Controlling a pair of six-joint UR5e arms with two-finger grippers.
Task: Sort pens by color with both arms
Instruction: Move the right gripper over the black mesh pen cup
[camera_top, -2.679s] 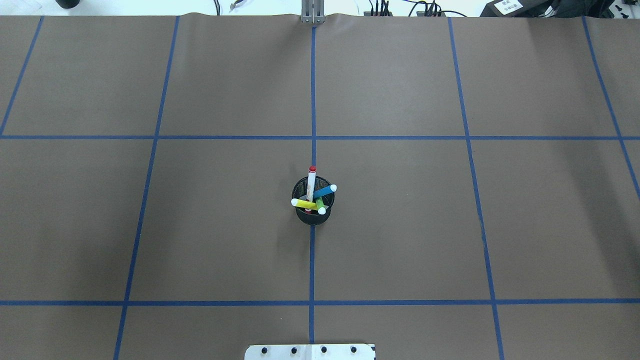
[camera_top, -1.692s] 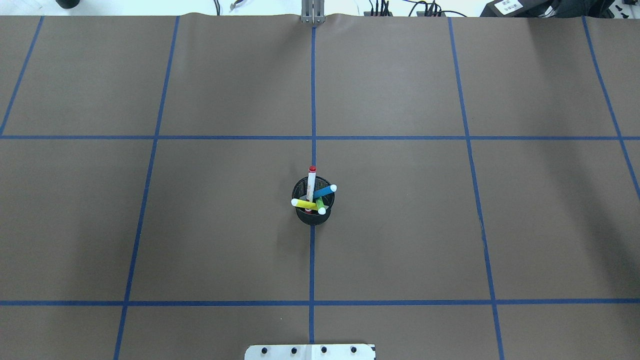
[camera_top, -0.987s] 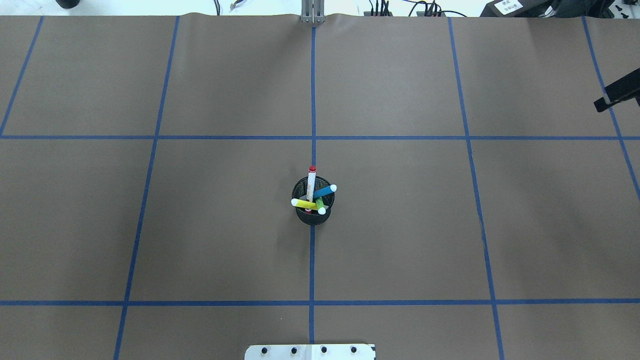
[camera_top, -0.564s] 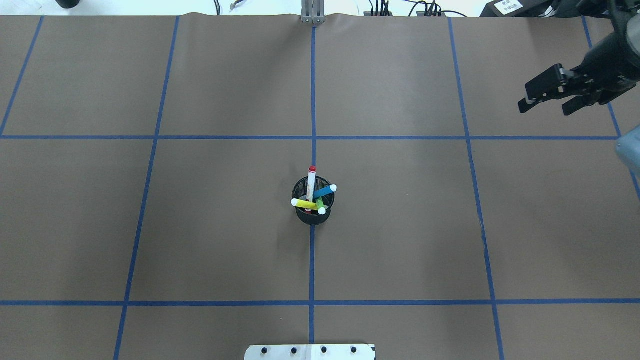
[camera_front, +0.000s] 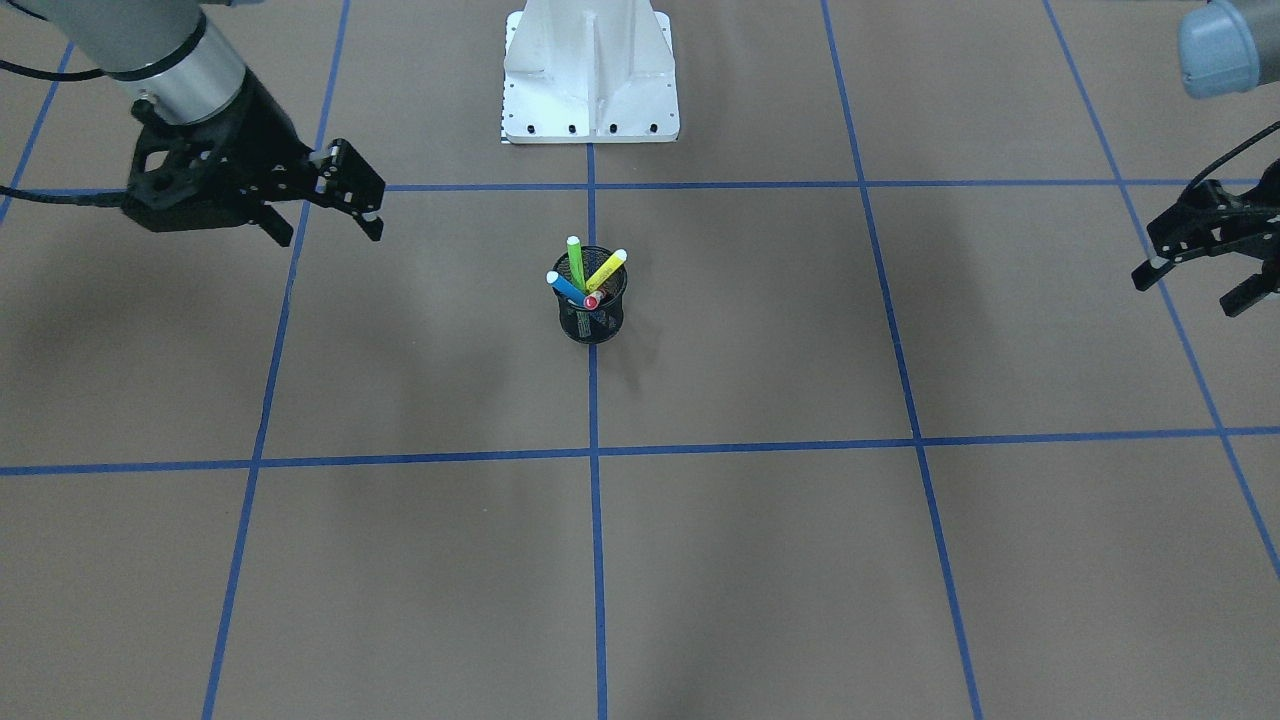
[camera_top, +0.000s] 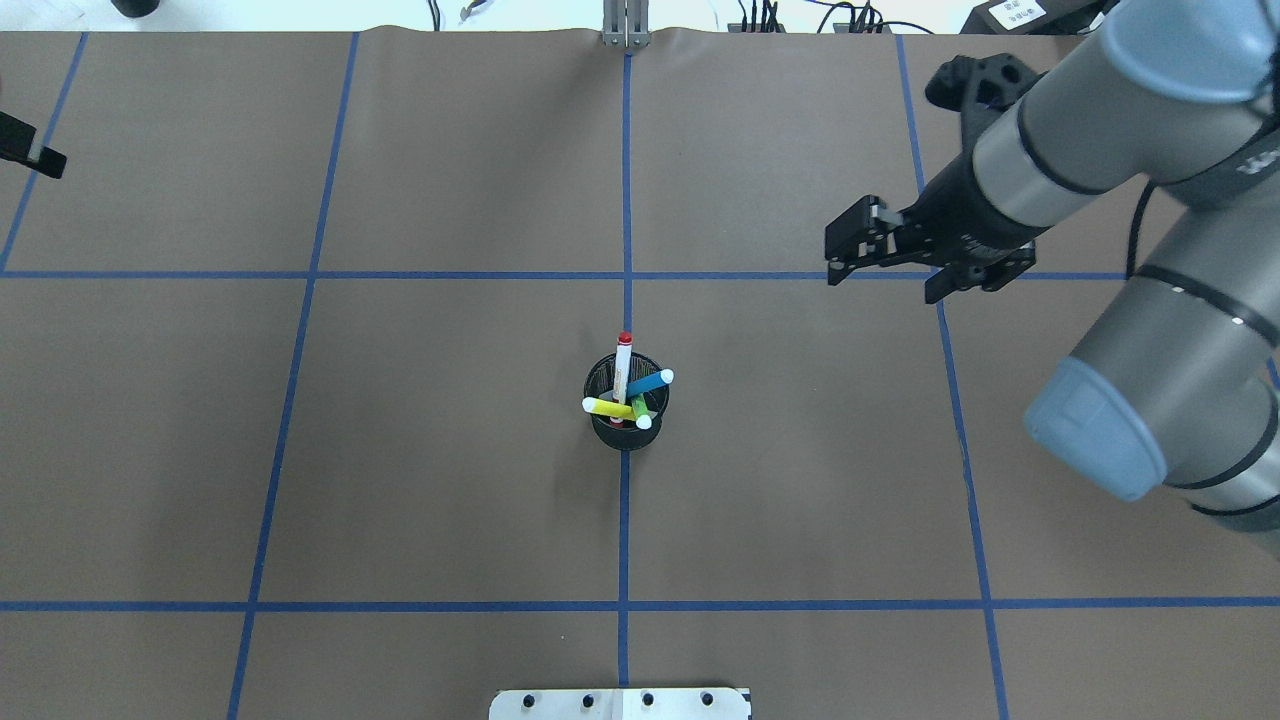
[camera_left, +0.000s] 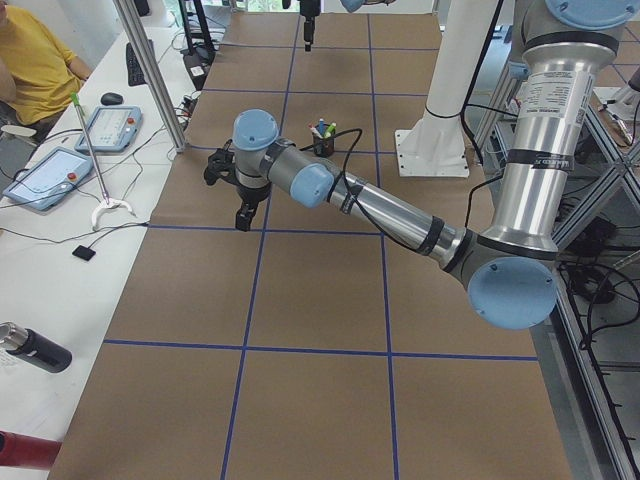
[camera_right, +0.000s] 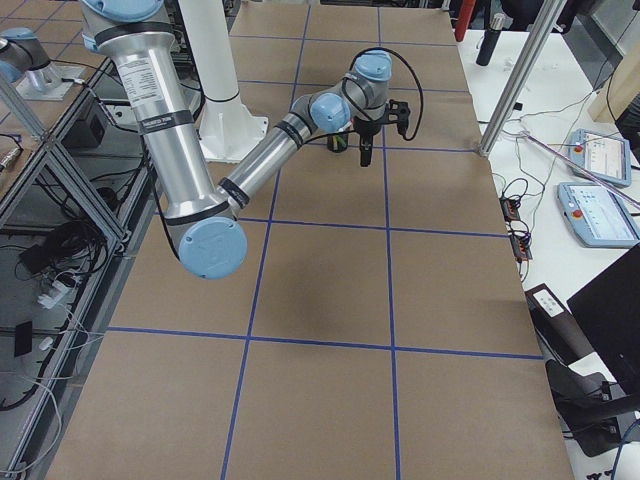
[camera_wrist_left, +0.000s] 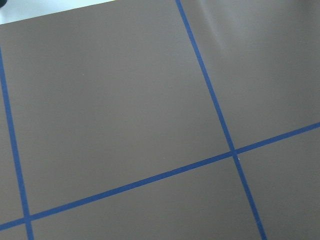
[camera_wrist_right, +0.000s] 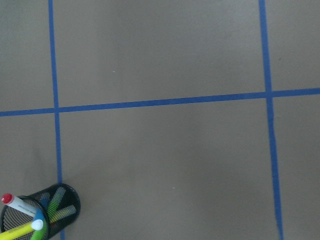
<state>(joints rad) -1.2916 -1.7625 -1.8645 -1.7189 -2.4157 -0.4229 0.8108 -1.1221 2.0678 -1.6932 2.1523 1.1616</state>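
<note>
Four pens stand in a black mesh cup (camera_top: 626, 425) at the table's centre: a white one with a red cap (camera_top: 622, 362), a blue one (camera_top: 650, 383), a yellow one (camera_top: 605, 407) and a green one (camera_top: 640, 410). The cup (camera_front: 590, 320) also shows in the front view and at the lower left of the right wrist view (camera_wrist_right: 55, 210). My right gripper (camera_top: 880, 285) is open and empty, to the right of the cup and farther back. My left gripper (camera_front: 1188, 292) is open and empty, far to the cup's left. Only its tip (camera_top: 35, 155) shows overhead.
Brown paper with a blue tape grid (camera_top: 627, 275) covers the table. The white base pedestal (camera_front: 590, 70) stands at the robot's side. A metal post (camera_top: 625, 25) is at the far edge. Tablets (camera_left: 50, 175) and an operator (camera_left: 30, 60) are beyond it.
My right arm has come in from the right edge and moved left towards the cup. My left gripper's tip has appeared at the left edge. The pens and cup have not moved.
</note>
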